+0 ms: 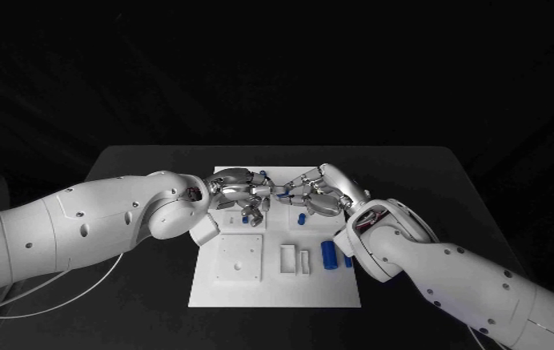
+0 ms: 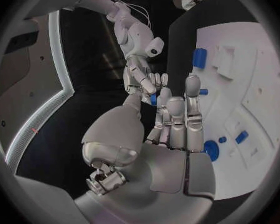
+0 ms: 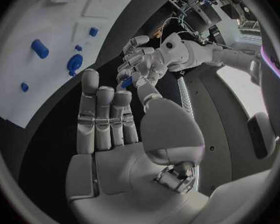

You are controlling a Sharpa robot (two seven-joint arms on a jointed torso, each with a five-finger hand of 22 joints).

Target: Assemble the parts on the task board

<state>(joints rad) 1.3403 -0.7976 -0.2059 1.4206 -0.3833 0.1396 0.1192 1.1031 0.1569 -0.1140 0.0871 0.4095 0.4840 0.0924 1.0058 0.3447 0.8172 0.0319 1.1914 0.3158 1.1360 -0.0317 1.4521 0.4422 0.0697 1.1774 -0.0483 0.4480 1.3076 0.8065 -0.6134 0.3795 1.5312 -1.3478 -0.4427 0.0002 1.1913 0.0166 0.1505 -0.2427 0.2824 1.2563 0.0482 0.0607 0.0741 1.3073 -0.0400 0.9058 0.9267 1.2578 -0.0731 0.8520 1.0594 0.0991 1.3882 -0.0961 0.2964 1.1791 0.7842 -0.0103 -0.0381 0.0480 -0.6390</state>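
Meeting fingertip to fingertip, silver left hand (image 1: 239, 192) and right hand (image 1: 314, 191) seemingly pinch a small blue part (image 1: 281, 193).

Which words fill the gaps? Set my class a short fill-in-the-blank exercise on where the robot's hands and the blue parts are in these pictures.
1. The left hand and the right hand meet above the far end of the white ______.
2. The task board lies on a ______ table.
3. A small part held at the fingertips between the two hands is coloured ______.
4. A blue cylinder lies on the board close to the robot's ______ arm.

Missing words: task board; black; blue; right
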